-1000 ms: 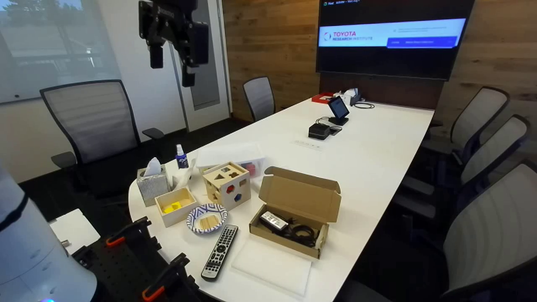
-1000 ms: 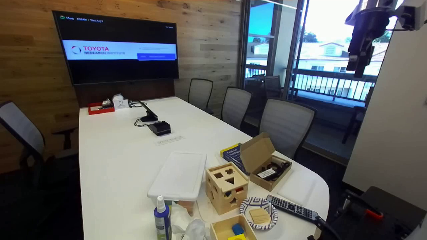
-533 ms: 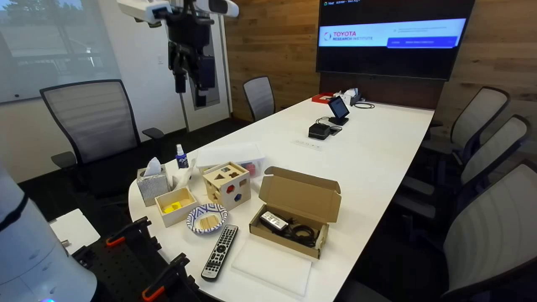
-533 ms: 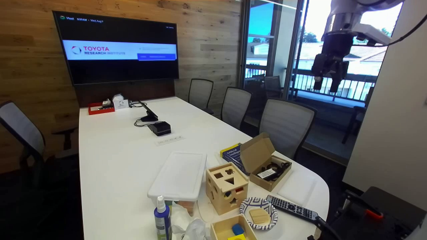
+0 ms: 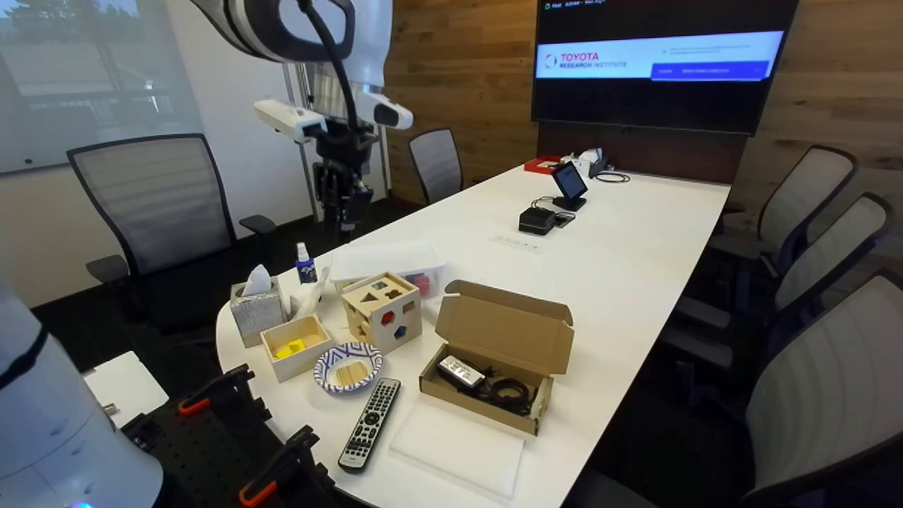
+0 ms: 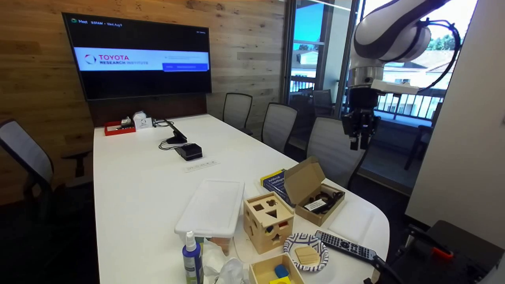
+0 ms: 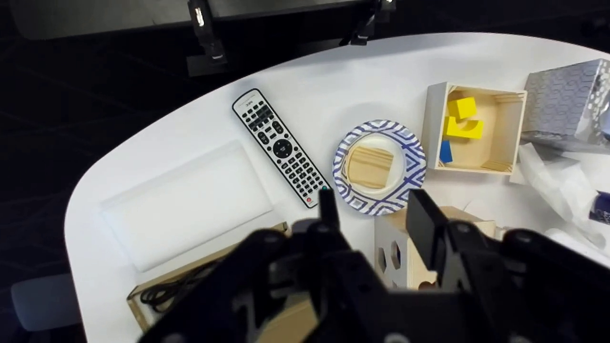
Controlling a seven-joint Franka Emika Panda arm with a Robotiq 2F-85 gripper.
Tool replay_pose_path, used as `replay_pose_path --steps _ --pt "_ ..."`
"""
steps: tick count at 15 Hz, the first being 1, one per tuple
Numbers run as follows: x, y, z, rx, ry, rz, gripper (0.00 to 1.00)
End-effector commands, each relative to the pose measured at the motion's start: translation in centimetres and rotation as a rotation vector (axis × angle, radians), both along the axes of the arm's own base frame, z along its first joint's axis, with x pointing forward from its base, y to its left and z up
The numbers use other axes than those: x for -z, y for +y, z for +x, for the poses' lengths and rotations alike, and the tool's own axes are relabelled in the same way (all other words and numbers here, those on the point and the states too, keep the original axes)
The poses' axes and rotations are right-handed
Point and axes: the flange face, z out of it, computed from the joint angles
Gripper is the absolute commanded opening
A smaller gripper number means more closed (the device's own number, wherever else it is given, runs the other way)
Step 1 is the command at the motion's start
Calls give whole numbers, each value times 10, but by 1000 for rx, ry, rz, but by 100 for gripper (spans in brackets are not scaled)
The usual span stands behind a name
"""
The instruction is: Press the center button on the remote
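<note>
End effector (image 7: pixel 371 194) seemingly well above remote (image 7: pixel 282 148)

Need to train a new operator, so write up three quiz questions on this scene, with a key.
1. What color is the round button pad on the remote: A) white; B) black; C) green?
2. In the wrist view, where are the yellow blocks?
3. True or false: the gripper is open.

Key: 1. B. 2. Inside the open-topped wooden box. 3. True.
</note>
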Motion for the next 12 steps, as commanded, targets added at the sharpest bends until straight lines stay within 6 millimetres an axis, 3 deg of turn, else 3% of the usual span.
replay_pose_path --steps 1,3,7,12 --pt "48 2 6 2 -21 25 12" --pt "77 2 6 17 -46 31 1" --pt "132 6 -3 55 -58 84 0" --pt "181 1 -18 123 -34 82 0"
